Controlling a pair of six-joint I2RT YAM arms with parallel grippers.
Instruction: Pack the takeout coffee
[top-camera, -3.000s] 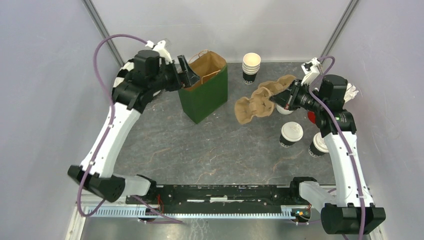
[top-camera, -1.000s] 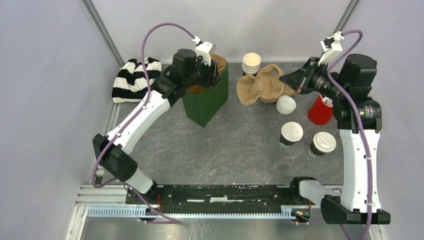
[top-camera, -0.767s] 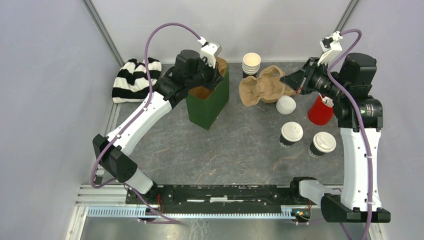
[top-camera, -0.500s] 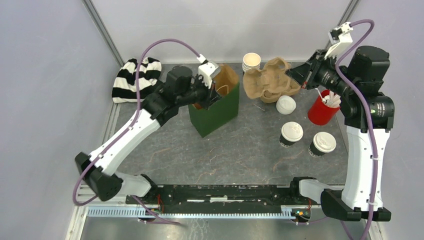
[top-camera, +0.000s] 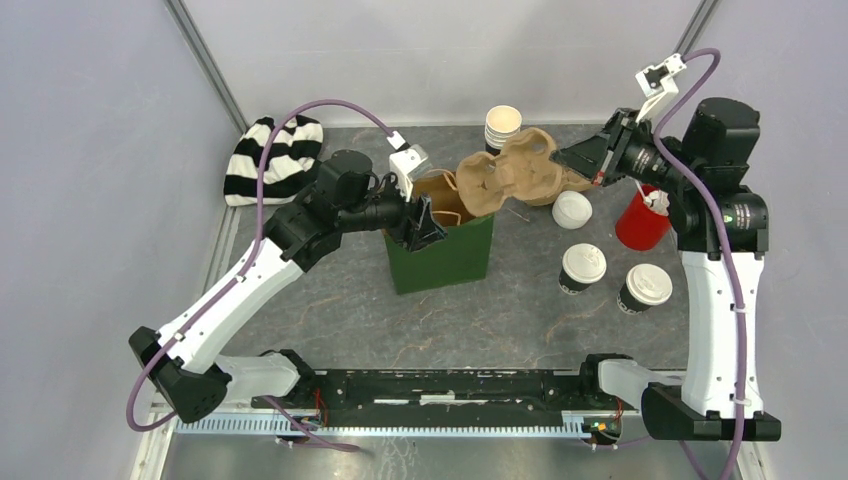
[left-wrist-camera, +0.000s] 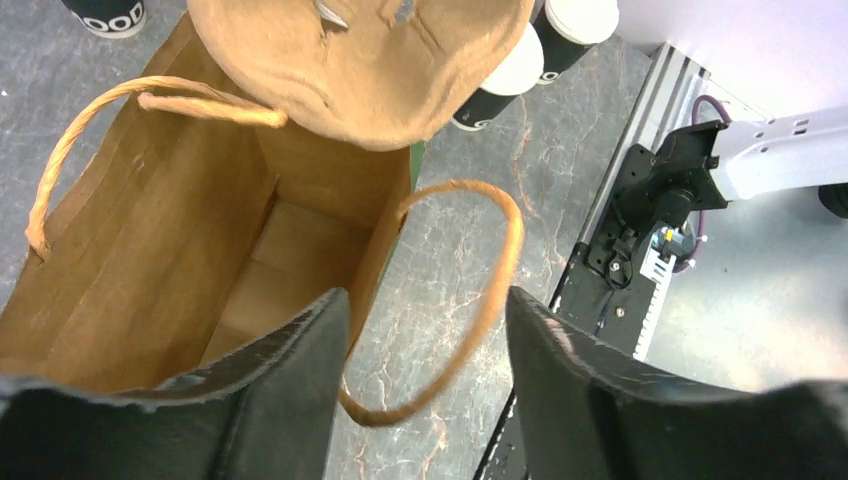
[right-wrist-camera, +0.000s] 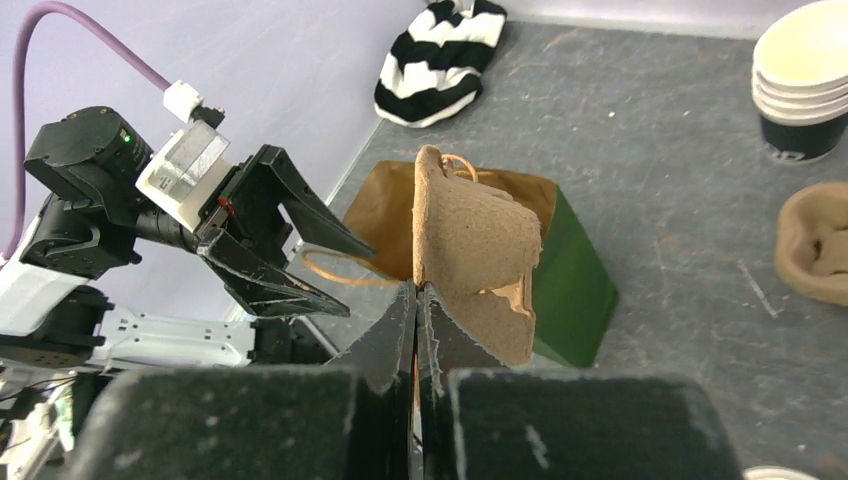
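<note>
**Carrier held over the open bag; both coffees on the table**

At the far left of the table (top-camera: 340, 290), a black-and-white striped cloth (top-camera: 272, 160) is seen against the wall. The left gripper (top-camera: 420, 225) is positioned at the left rim of the green paper bag (top-camera: 445, 258). In the left wrist view its fingers (left-wrist-camera: 290, 390) are spread apart, and the bag's near handle loop (left-wrist-camera: 450, 300) lies between them. Whether the rim is touched cannot be told. The bag is stood upright with its mouth open, and its brown inside is shown bare in that view.

Above the bag's far right corner, a brown pulp cup carrier (top-camera: 510, 180) is held in the air, partly over the mouth. It is pinched at its right edge by the right gripper (top-camera: 590, 160), whose fingers are pressed together on the thin wall in the right wrist view. Behind the carrier, a stack of empty cups (top-camera: 503, 128) is stood by the back wall. A loose white lid (top-camera: 572, 210) lies just below the carrier's right end.

The left coffee cup (top-camera: 582, 268) and the right coffee cup (top-camera: 644, 288) are stood upright and lidded on the table, near each other, to the right of the bag and apart from it. A red cup of stirrers (top-camera: 640, 220) is placed just behind them.
</note>
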